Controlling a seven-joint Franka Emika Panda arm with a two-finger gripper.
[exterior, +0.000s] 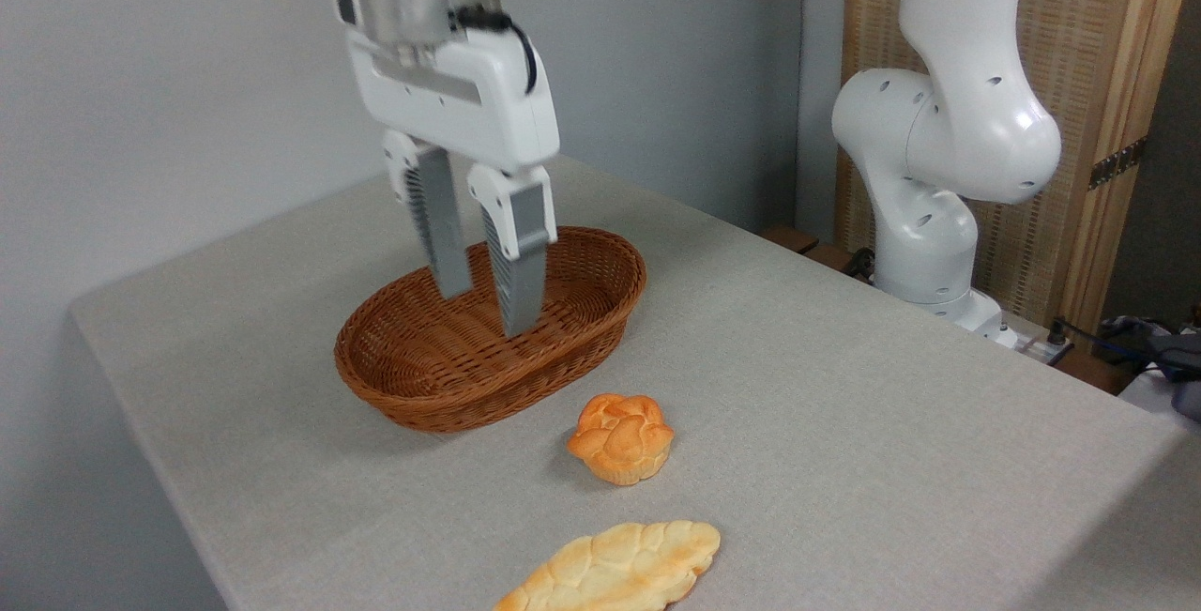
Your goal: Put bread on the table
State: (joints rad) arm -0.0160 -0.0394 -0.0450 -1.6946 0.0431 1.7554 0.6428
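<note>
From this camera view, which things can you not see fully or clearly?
- Braided loaf: its lower end is cut off by the bottom edge.
- Wicker basket: part of the inside floor is hidden by its near wall and by the open gripper hanging before it.
- Bread: its far side and underside face away.
- Table: the near right corner runs out of the picture.

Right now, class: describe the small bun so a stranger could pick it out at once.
Find the brown wicker basket on the grey table. In front of it sits the bun. It is round, knotted and golden-orange, unlike the long, flat, pale braided loaf nearer the edge.
</note>
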